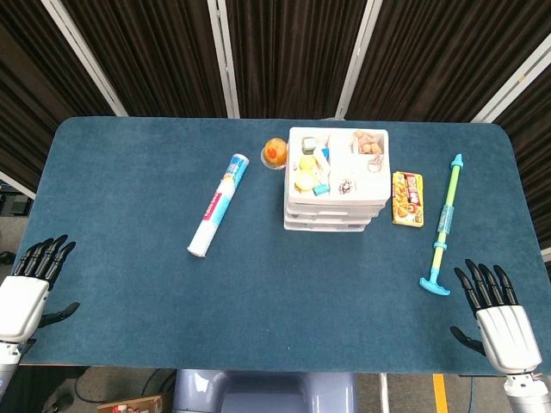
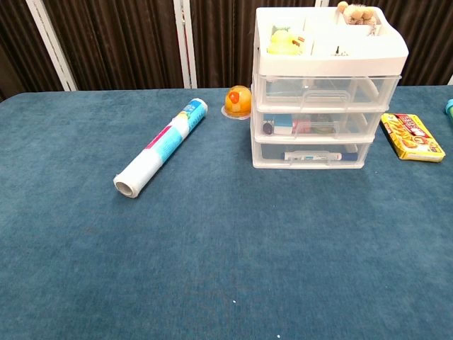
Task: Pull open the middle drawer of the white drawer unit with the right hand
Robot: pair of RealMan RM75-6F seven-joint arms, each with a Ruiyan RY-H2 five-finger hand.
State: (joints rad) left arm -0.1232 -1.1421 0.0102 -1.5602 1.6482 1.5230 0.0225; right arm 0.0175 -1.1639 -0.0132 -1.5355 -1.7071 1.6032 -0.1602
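While the right hand (image 1: pixel 498 320) lies released at the lower right of the head view, well apart from the white drawer unit (image 2: pixel 327 92), nothing is grasped. The middle drawer (image 2: pixel 311 125), upper right of centre in the chest view, is judged light, stiff plastic, best hooked at its front lip; the unit may slide on the bench (image 2: pixel 212 269).

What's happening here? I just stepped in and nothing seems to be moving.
Nothing is being handled at the moment. Both robot hands rest open at the near edge of the blue table, the left robot hand at one corner and the right robot hand at the other, both holding nothing. The white drawer unit stands in the middle, all three drawers shut, including the middle drawer. A roll, a snack box and a water squirter lie around it.
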